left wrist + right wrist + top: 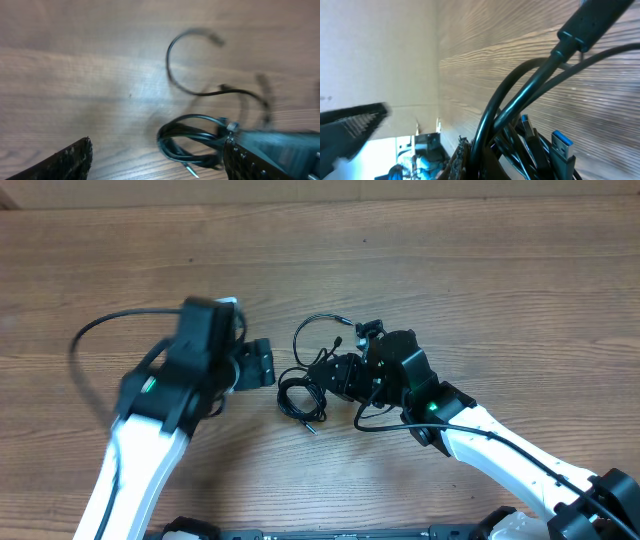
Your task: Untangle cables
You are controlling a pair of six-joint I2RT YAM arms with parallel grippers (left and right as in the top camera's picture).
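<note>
The cables (300, 395) are thin black cords bunched in a small coil held above the wooden table, with one loop (312, 332) arching away to a plug tip. My right gripper (338, 376) is shut on the right side of the bunch. In the right wrist view several black strands and a blue USB plug (562, 146) crowd against its fingers (475, 162). My left gripper (262, 365) is open and empty just left of the coil. In the left wrist view the coil (187, 142) lies between its spread fingers (157, 152), close to the right one.
A thicker black arm cable (100, 330) loops over the table at the far left. Both arms reach in from the front edge. Bare wood lies behind and to the sides of the coil.
</note>
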